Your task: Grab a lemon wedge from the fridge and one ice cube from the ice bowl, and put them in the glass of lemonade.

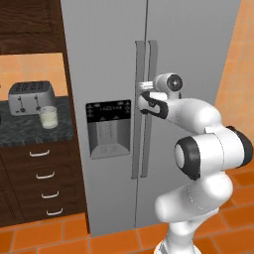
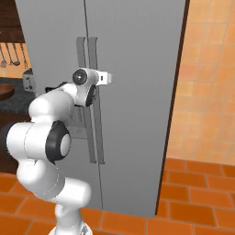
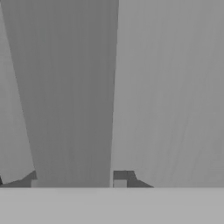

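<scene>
The fridge stands shut, its two long vertical handles side by side at the centre seam and the black dispenser panel in the left door. The end effector is at the right-door handle, its fingers closed around that bar on both sides, as the hand view shows. On the dark tabletop left of the fridge, the glass of lemonade stands upright just in front of the toaster

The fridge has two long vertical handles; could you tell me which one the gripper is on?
The gripper is on the right-door handle; the dispenser-door handle beside it stands free.
</scene>
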